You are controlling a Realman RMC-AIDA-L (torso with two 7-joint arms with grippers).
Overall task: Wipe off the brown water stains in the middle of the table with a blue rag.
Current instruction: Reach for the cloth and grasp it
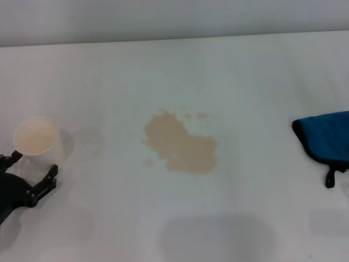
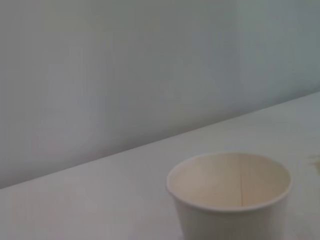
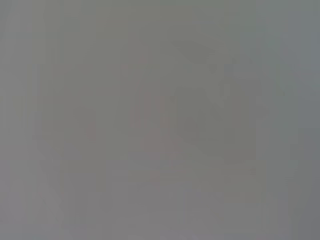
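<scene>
1. Left gripper [image 1: 31, 172] sits low at the table's left edge near the front corner, black fingers [image 1: 50, 177] spread apart, nothing between them; it is just in front of the cup without touching it.
2. White paper cup [image 1: 36, 136] stands upright by the left edge, mouth up; the inside looks faintly tan in the left wrist view [image 2: 231, 189]. No print or label readable on it.
3. Right gripper is not visible from the head camera; the right wrist view shows only flat grey, so its state can't be told.
4. Brown water stains [image 1: 181, 143] lie in the middle of the table [image 1: 109, 71]: one irregular tan blotch, long axis running diagonally from far-left to near-right, wider at the near-right end. Small droplets sit just off its far side and one off its near-left side.
5. Blue rag [image 1: 327, 136] lies flat at the right edge, partly cut off by the frame, well apart from the stain. Black edging runs along its left side; a small black loop [image 1: 331, 179] hangs off its near edge, pointing toward the front. Long axis can't be judged, and no tag text is readable.
6. A pale wall runs behind the table's far edge.
</scene>
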